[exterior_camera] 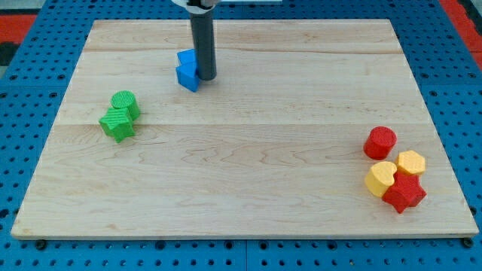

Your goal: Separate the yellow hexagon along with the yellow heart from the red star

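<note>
A big wooden board [248,150] fills most of the view. It lies on a blue table with rows of little holes [22,113].

A dark rod [202,45] comes down near the view's top, a bit left of the middle. The arm has no hand, so nothing is grabbed or let go. Its tip [205,77] sits on the board and touches the right side of a blue block [187,71]. The blue block's shape is hard to tell.

At the view's bottom right sits a small bunch of four blocks. The red star [404,193] is the lowest one. The yellow heart [381,178] touches its upper left side. The yellow hexagon [411,162] touches the star's top and sits just right of the heart. A red round block [380,142] is just above the heart.

The tip is well apart from this bunch.

At the view's left, a green round block [124,102] touches a green star-like block [118,125] below it.
</note>
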You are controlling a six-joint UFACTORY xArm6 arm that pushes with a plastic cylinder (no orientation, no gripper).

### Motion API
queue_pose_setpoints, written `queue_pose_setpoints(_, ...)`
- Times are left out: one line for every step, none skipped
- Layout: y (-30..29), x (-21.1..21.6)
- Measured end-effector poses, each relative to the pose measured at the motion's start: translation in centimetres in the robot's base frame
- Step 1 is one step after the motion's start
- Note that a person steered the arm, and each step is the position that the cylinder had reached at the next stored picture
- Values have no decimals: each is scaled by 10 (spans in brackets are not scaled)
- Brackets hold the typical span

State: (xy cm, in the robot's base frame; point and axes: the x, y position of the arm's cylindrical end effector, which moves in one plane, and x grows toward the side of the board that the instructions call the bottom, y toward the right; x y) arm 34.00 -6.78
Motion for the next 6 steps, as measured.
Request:
queue_pose_setpoints(-1, -7)
queue_pose_setpoints(1, -4)
queue_pose_setpoints(67, -10)
queue_pose_setpoints(176, 4)
queue_pose_setpoints(288, 40)
queue_pose_setpoints(375, 100)
